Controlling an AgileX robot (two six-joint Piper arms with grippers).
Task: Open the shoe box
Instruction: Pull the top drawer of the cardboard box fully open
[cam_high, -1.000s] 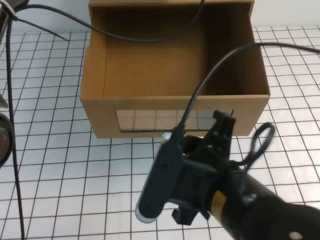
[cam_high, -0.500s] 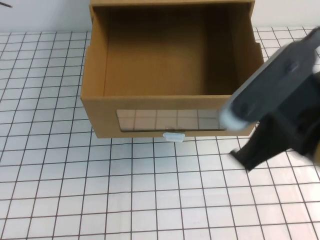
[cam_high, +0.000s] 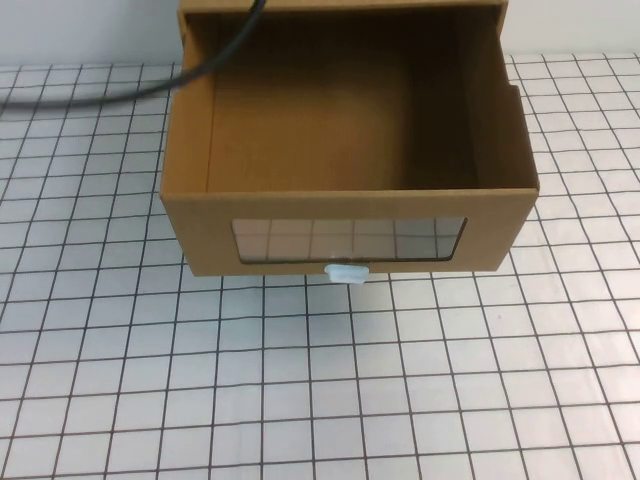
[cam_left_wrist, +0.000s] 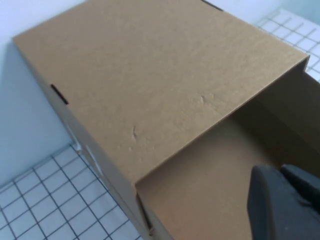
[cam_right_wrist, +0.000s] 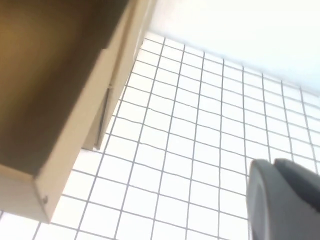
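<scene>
Brown matte cardboard shoe box (cam_high: 200, 232), drawer pulled out; clear front window (cam_high: 348, 240), white tab (cam_high: 346, 272). Black cable (cam_high: 150, 88) crosses far-left corner. White gridded table (cam_high: 300, 400). Left gripper (cam_left_wrist: 281, 172) above drawer, jaw state can't tell. Right gripper (cam_right_wrist: 274, 165) right of box, closed, holding nothing.

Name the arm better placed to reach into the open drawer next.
Left, probably. The left gripper hangs right over the open drawer. The right gripper, shut, sits outside the shoe box, over the gridded table beside its wall.
</scene>
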